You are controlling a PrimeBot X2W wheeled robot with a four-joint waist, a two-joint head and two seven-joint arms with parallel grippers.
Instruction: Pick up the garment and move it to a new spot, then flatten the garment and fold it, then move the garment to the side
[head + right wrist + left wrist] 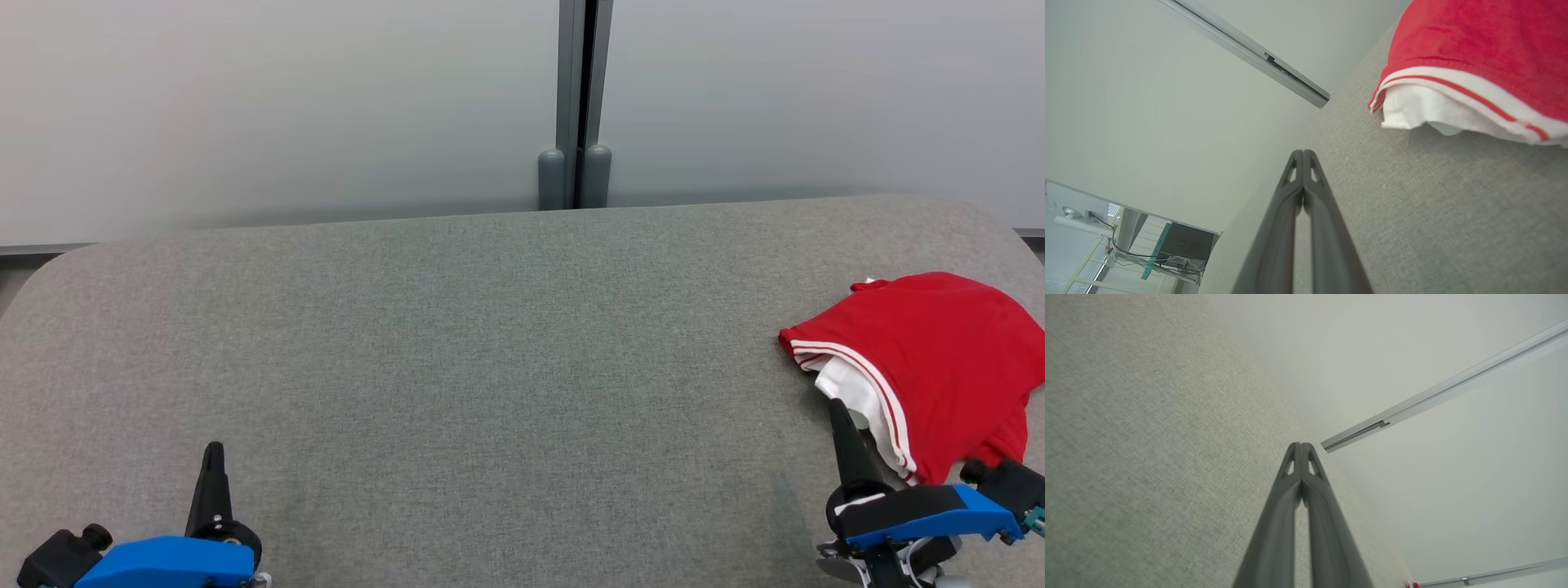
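1. Take the grey fabric-covered table as your reference. It spans the head view, with rounded far corners.
2. The red garment, crumpled, with a white-and-red striped trim and a white inner layer, lies in a heap on the table's right end, about midway between the table's far and near edges. The right border of the head view cuts part of it off.
3. Your right gripper sits at the table's near right. Its two long dark fingers are pressed together and hold nothing.
4. In the head view its tip lies just beside the garment's white inner layer. The right wrist view shows the right gripper over bare table cloth, with the red garment up and to the right of the tips, not touching them.
5. Your left gripper is at the table's near left, well apart from the garment. Its fingers are together too.
6. In the left wrist view the left gripper has its tips meeting with nothing between them, over bare table cloth.
7. Beyond the table's far edge stand pale frosted wall panels, joined by a grey vertical post behind the middle of the table.
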